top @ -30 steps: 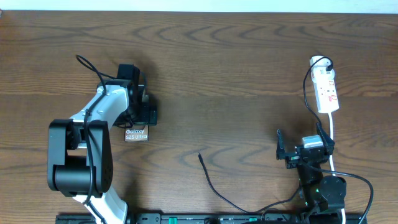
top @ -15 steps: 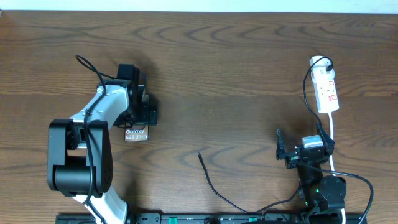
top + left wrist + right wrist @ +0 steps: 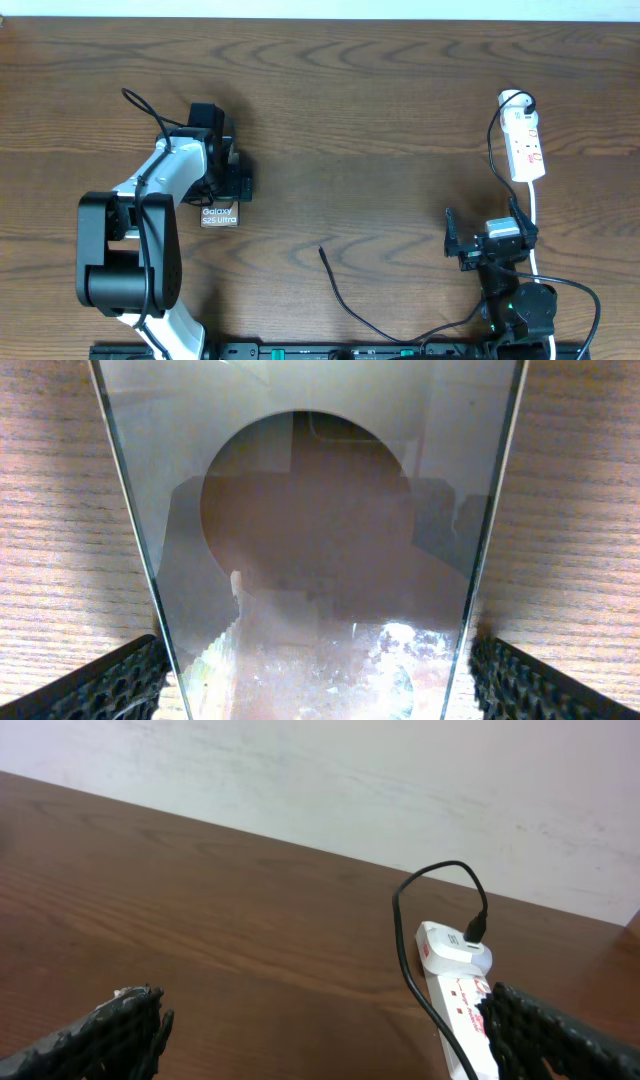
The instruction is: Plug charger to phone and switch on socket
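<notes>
The phone [image 3: 220, 215] lies on the wooden table at the left, its white lettering showing. My left gripper [image 3: 228, 190] stands over its far part. In the left wrist view the glossy phone [image 3: 310, 510] fills the space between the fingers of the left gripper [image 3: 315, 660], and both pads stand just off its long edges. The charger cable's black tip [image 3: 322, 250] lies loose in the middle front. The white socket strip [image 3: 525, 140] lies at the far right, also in the right wrist view [image 3: 465, 990]. My right gripper [image 3: 487, 240] is open and empty in front of it [image 3: 340, 1040].
A black plug [image 3: 478, 928] sits in the strip's far end, its black cable looping back toward me. The strip's white cord [image 3: 538, 225] runs down past my right arm. The charger cable [image 3: 360, 318] curves to the front edge.
</notes>
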Action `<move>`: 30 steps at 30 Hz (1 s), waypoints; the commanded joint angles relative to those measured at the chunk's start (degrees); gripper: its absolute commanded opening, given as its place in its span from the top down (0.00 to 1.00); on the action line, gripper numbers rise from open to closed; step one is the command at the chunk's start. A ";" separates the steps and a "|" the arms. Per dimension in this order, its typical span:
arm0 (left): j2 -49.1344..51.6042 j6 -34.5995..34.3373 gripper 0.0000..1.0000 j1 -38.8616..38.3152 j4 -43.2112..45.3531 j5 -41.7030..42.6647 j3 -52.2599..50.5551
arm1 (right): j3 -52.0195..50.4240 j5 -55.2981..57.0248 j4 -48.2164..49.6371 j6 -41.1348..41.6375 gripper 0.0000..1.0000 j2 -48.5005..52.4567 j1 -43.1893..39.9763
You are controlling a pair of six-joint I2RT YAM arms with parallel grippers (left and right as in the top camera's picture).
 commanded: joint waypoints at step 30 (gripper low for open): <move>0.72 0.37 0.23 0.04 -0.26 -0.90 -1.95 | -0.07 -0.35 -0.24 0.44 0.01 -0.37 -0.39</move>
